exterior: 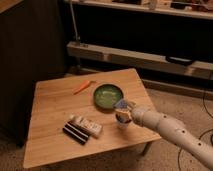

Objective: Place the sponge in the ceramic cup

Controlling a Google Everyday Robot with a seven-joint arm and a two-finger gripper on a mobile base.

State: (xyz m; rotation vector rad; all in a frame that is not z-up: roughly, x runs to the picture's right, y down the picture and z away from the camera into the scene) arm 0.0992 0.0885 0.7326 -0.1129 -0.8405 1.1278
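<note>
**Gripper above the ceramic cup near the table's right edge**

A light wooden table (50, 107) carries a round green plate (107, 96) and an orange carrot-like stick (82, 86), which lies to the plate's left. Near the front edge, a white packet (88, 126) lies beside a dark packet (74, 133). The white arm (170, 131) enters from the lower right. Its gripper (123, 112) sits just in front of the plate's right side, directly above the ceramic cup (122, 124). The pale blue patch at the gripper's upper side is part of the gripper. Whether the sponge is clamped cannot be told.
</note>
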